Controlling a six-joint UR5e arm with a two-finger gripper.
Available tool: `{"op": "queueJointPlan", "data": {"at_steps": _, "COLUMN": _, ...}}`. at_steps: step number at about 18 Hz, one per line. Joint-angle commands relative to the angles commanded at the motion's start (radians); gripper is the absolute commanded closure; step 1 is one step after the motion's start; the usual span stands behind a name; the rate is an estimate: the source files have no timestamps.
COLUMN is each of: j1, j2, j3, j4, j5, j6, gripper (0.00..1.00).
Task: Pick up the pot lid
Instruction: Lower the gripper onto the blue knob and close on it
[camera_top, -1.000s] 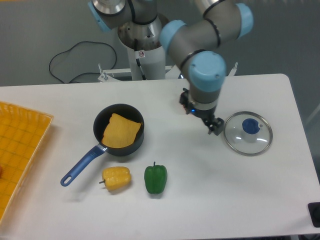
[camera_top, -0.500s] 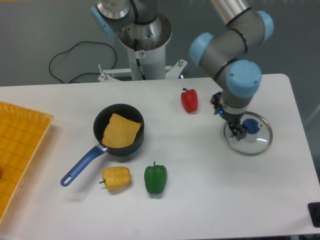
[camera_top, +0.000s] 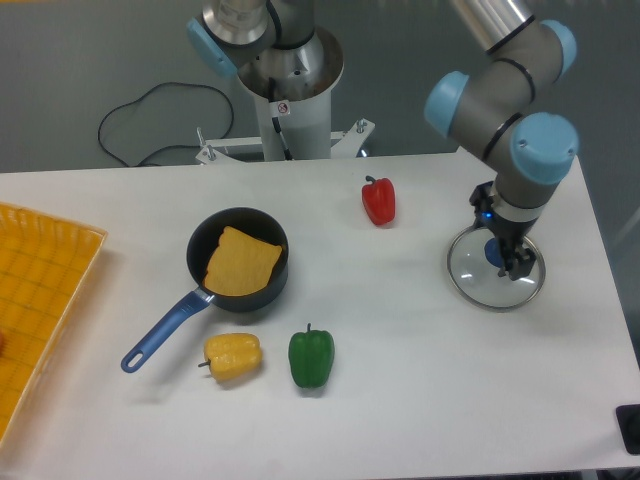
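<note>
Lid (camera_top: 480, 287) is lying flat on the tabletop (camera_top: 400, 330), over on my right, its clear disc looking like glass: stiff, slippery, breakable, probably modestly heavy. The blue knob (camera_top: 494, 252) is offering the best hold. Fingers (camera_top: 519, 262) are standing apart above it, as far as I'm seeing, and are hiding some of the disc. A red pepper (camera_top: 379, 201) is sitting nearby, a frying pan (camera_top: 203, 250) resting well apart.

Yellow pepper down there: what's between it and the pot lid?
In the camera's view, the green pepper lies between the yellow pepper and the pot lid, nearer the yellow pepper.
</note>
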Motion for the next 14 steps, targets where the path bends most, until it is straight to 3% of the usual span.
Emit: {"op": "queueJointPlan", "data": {"at_steps": 14, "j1": 0.035, "j2": -0.035, "j3": 0.014, "j4": 0.037, "j5": -0.034, "j6": 0.005, "gripper": 0.00}}
